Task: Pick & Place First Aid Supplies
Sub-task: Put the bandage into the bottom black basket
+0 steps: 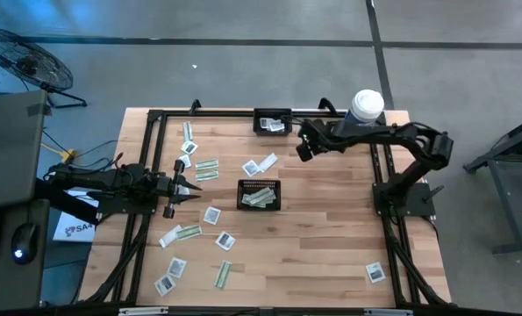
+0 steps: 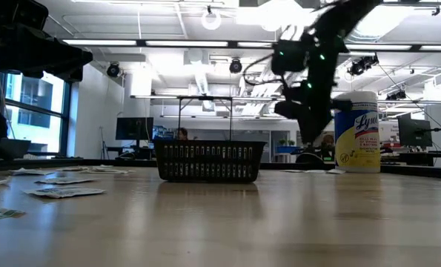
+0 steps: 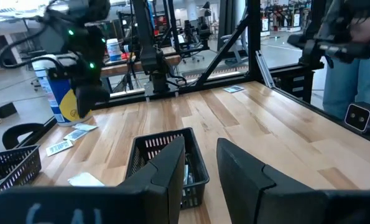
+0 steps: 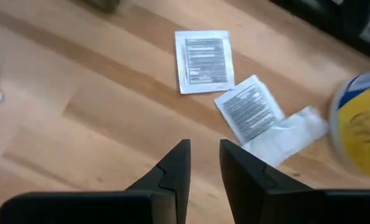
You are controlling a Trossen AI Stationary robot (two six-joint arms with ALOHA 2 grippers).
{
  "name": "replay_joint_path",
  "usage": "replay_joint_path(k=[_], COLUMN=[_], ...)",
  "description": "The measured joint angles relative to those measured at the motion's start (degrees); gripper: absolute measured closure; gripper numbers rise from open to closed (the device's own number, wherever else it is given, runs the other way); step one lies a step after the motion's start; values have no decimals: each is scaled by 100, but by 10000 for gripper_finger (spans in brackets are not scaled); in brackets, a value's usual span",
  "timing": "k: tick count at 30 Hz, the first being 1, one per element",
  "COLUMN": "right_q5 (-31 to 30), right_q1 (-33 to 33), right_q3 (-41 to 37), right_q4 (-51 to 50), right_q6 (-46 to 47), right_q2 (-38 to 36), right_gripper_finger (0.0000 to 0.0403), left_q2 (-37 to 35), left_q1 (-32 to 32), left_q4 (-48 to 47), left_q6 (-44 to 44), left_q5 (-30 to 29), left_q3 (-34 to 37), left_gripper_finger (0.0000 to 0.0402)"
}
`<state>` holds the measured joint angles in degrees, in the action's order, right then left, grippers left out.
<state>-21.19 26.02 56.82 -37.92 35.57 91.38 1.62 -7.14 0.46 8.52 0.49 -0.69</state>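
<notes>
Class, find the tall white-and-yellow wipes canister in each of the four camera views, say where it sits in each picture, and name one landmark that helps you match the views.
High view: the wipes canister stands at the table's far edge, right of centre.
Low view: right side, behind the dark arm.
Left wrist view: far left, partly behind the other arm.
Right wrist view: a blurred sliver at the right edge.
Shared landmark: the black basket mid-table, seen in the high, low and left wrist views.

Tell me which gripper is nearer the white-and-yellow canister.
Right. The right gripper hangs just beside the canister at the table's far edge; the left gripper sits near the table's left side, with the middle basket in between.
</notes>
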Motion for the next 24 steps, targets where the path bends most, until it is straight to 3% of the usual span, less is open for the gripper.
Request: replay_joint_path(k=[8,15,24], right_q5=[-73,560,529], right_q1=[444,813,1089], right_q3=[-902,-1235,-1471], right_q4=[743,1163,1254], right_q6=[59,-92,-279], right_q2=[-31,-31,-27], right_gripper_finger=[309,298,295], left_q2=[1,0,-1], left_q1=[0,1,1], left_q4=[1,0,1], left_q6=[-1,-1,-1], left_q5=[0,0,0], left_q3=[0,0,0], left_gripper_finger=[309,309,309])
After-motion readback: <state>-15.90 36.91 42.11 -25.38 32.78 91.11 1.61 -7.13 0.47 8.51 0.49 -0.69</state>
